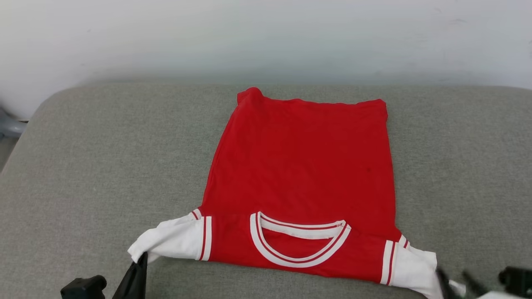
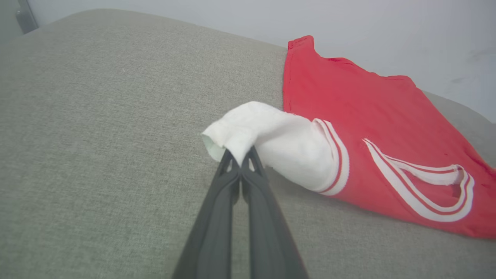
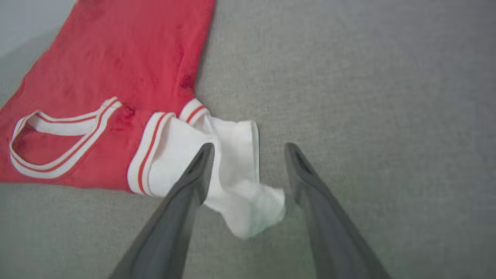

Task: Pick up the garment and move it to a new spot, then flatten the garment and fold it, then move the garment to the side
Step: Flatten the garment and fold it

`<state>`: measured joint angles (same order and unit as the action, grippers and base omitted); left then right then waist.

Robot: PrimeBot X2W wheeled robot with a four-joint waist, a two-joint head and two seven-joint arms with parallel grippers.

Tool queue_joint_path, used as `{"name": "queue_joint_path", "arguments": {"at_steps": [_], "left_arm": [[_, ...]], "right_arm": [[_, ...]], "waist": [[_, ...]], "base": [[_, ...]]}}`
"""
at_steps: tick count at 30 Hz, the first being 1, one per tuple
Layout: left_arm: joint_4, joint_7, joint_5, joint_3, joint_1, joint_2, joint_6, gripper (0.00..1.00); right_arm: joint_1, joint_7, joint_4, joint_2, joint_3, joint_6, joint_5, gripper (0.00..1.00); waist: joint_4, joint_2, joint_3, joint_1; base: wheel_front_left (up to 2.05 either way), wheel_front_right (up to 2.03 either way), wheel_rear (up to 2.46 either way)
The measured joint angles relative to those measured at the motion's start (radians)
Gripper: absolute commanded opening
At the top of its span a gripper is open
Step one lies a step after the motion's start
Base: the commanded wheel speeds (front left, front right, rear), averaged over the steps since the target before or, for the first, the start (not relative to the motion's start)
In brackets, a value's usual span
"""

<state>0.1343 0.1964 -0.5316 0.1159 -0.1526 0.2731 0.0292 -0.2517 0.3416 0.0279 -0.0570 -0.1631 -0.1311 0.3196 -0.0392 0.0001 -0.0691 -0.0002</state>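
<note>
The garment [image 1: 299, 166] is a red shirt with white sleeves, lying spread out on the grey cushion [image 1: 104, 166], striped collar [image 1: 299, 245] toward me. My left gripper [image 1: 143, 255] is shut on the tip of the left white sleeve [image 1: 170, 238]; in the left wrist view the closed fingers [image 2: 240, 155] pinch that sleeve [image 2: 279, 139] and hold its end slightly lifted. My right gripper [image 1: 455, 278] stands open over the right white sleeve [image 1: 413, 265]. In the right wrist view its gripper [image 3: 248, 149] straddles the loose sleeve end [image 3: 232, 166], which lies on the cushion.
The cushion's far edge meets a pale wall [image 1: 266, 37]. Its rounded left corner drops off near a grey object [image 1: 8, 124]. Bare cushion stretches to the left [image 2: 97, 116] and right [image 3: 387, 97] of the garment.
</note>
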Motion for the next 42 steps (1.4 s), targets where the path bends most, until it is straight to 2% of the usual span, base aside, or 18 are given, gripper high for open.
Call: {"name": "queue_joint_path", "arguments": {"at_steps": [3, 6, 9, 12, 17, 23, 27, 33, 38, 39, 40, 41, 42], "left_arm": [[-0.022, 0.0, 0.011, 0.011, 0.014, -0.003, -0.007, 0.0], [-0.054, -0.001, 0.029, 0.031, 0.036, -0.009, -0.012, 0.0], [-0.085, -0.002, 0.048, 0.049, 0.074, -0.007, -0.009, 0.0], [-0.101, 0.001, 0.06, 0.067, 0.121, -0.008, 0.004, 0.0], [-0.102, 0.022, 0.079, 0.098, 0.197, -0.029, 0.023, 0.0], [-0.101, 0.046, 0.088, 0.12, 0.267, -0.06, 0.041, 0.0], [-0.103, 0.055, 0.09, 0.13, 0.306, -0.082, 0.054, 0.0], [-0.099, 0.063, 0.096, 0.137, 0.351, -0.111, 0.077, 0.0], [-0.101, 0.064, 0.105, 0.126, 0.365, -0.135, 0.086, 0.0], [-0.102, 0.064, 0.107, 0.122, 0.365, -0.139, 0.087, 0.0], [-0.101, 0.064, 0.111, 0.118, 0.365, -0.142, 0.087, 0.0], [-0.101, 0.064, 0.114, 0.114, 0.364, -0.146, 0.091, 0.0], [-0.101, 0.064, 0.115, 0.112, 0.363, -0.149, 0.092, 0.0]], "right_arm": [[0.088, -0.105, 0.008, 0.001, -0.042, 0.0, 0.008, 1.0], [0.193, -0.166, -0.043, 0.002, -0.081, 0.0, 0.019, 1.0], [0.328, -0.198, -0.122, -0.013, -0.132, 0.0, 0.025, 1.0], [0.484, -0.191, -0.207, -0.058, -0.142, 0.0, 0.025, 1.0], [0.711, -0.074, -0.372, -0.144, -0.137, 0.0, 0.013, 1.0], [0.958, 0.197, -0.518, -0.224, -0.102, 0.0, -0.03, 1.0], [1.088, 0.328, -0.555, -0.253, -0.089, 0.0, -0.068, 1.0], [1.191, 0.429, -0.604, -0.267, -0.072, 0.0, -0.121, 1.0], [1.228, 0.555, -0.656, -0.287, -0.09, 0.0, -0.158, 1.0], [1.234, 0.576, -0.661, -0.287, -0.103, 0.0, -0.161, 0.66], [1.235, 0.593, -0.665, -0.286, -0.106, 0.0, -0.168, 0.18], [1.235, 0.605, -0.666, -0.284, -0.108, 0.0, -0.172, 0.0], [1.234, 0.605, -0.666, -0.278, -0.113, 0.0, -0.174, 0.0]], "waist": [[-0.009, 0.0, -0.015, 0.0001], [-0.02, 0.0, -0.04, 0.0002], [-0.035, 0.0, -0.079, 0.0002], [-0.053, 0.0, -0.13, 0.0003], [-0.094, 0.0, -0.218, 0.0004], [-0.152, 0.0, -0.313, 0.0004], [-0.188, -0.0001, -0.376, 0.0005], [-0.24, 0.0, -0.457, 0.0004], [-0.273, -0.0001, -0.486, 0.0002], [-0.276, -0.0001, -0.486, 0.0002], [-0.277, -0.0001, -0.484, 0.0003], [-0.277, 0.0, -0.48, 0.0003], [-0.277, -0.0001, -0.476, 0.0002]], "base": [[0.0, 0.0, 0.0], [0.0, 0.0, 0.0], [0.0, 0.0, 0.0], [0.0, 0.0, 0.0], [0.0, 0.0, 0.0], [0.0, 0.0, 0.0], [0.0, 0.0, 0.0], [0.0, 0.0, 0.0], [0.0, 0.0, 0.0], [0.0, 0.0, 0.0], [0.0, 0.0, 0.0], [0.0, 0.0, 0.0], [0.0, 0.0, 0.0]]}}
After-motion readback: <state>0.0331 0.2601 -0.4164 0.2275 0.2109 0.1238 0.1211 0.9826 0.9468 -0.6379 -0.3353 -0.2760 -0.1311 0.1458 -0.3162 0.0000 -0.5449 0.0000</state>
